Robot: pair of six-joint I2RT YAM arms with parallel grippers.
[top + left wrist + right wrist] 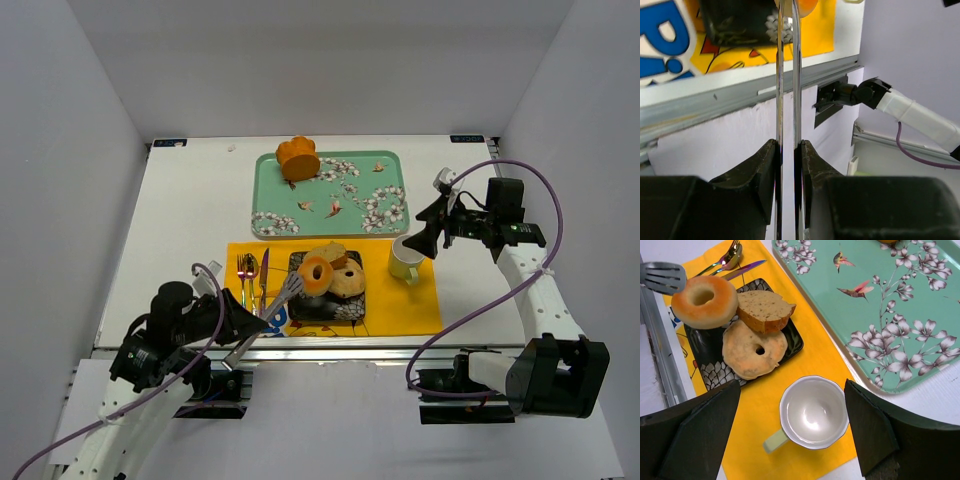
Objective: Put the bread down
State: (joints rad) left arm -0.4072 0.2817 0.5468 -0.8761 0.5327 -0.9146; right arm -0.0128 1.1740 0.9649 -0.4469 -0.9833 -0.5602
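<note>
The orange-brown ring donut (318, 272) stands tilted over the left of the black plate (322, 308). The slotted head of metal tongs (283, 300) is against it, and it looks lifted in the right wrist view (704, 301). The brown-crusted slice (764, 310) and the pale bagel (754, 349) lie on the plate (707, 375). My left gripper (248, 325) is shut on the tongs' two arms (788, 75) in the left wrist view (788, 146). My right gripper (432, 236) is open and empty above a pale yellow-green mug (813, 412).
The plate and mug (405, 262) sit on a yellow placemat (400, 300) with cutlery (252, 270) at its left. A teal flowered tray (330, 200) lies behind, with a bright-orange fluted cake (298, 158) at its far left corner. The table's metal front edge (740, 100) is close.
</note>
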